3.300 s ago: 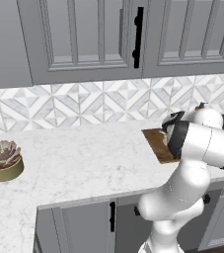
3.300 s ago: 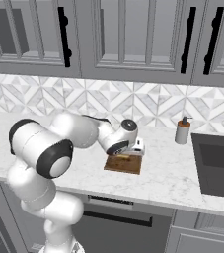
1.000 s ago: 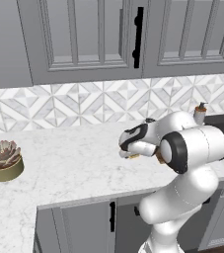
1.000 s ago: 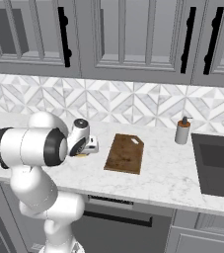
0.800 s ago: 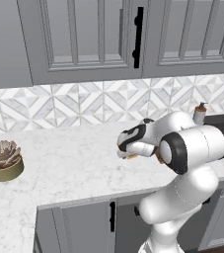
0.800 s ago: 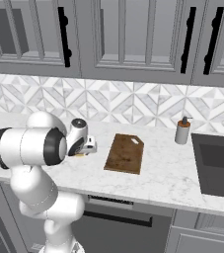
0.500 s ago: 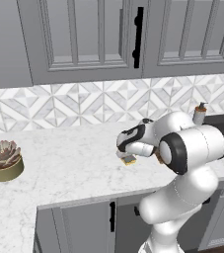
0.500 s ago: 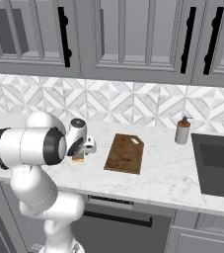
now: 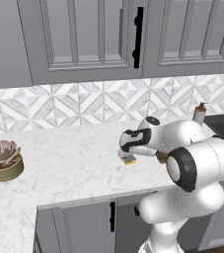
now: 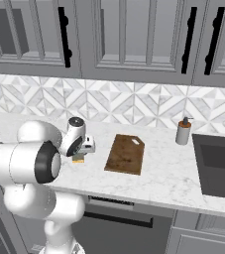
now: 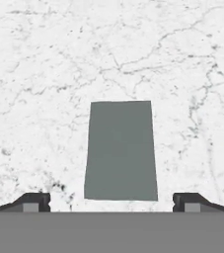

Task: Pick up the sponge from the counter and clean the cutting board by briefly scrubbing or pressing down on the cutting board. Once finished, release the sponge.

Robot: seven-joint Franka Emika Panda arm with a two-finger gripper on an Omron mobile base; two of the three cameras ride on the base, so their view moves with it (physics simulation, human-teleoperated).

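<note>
I have carried the sponge [image 11: 120,150] off the cutting board [image 10: 126,154] | gripper [image 11: 111,200] now wide open, empty | task looks finished

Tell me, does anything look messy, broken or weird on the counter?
Nothing stands out. The sponge lies flat on the white counter, under the open gripper. The cutting board lies flat nearby, bare and unmarked. A soap bottle and a potted plant stand upright. No spills show.
</note>
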